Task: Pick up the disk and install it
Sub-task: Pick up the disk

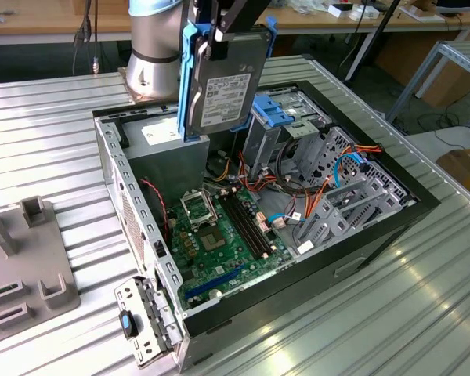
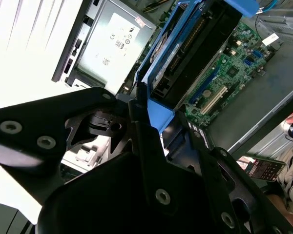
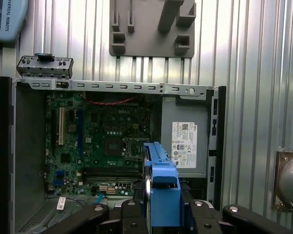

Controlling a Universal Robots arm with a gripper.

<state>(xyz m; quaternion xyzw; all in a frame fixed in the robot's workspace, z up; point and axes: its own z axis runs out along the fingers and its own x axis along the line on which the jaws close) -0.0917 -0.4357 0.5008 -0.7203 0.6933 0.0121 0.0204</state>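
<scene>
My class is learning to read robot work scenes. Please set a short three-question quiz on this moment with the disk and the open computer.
1. True or false: the disk is held on edge, its labelled side facing the exterior view.
2. Multiple choice: the end effector is A) open, B) shut on the disk, C) shut on a cable.
3. Short answer: which green board lies exposed inside the open computer case?

Key: 1 true; 2 B; 3 the motherboard.
</scene>
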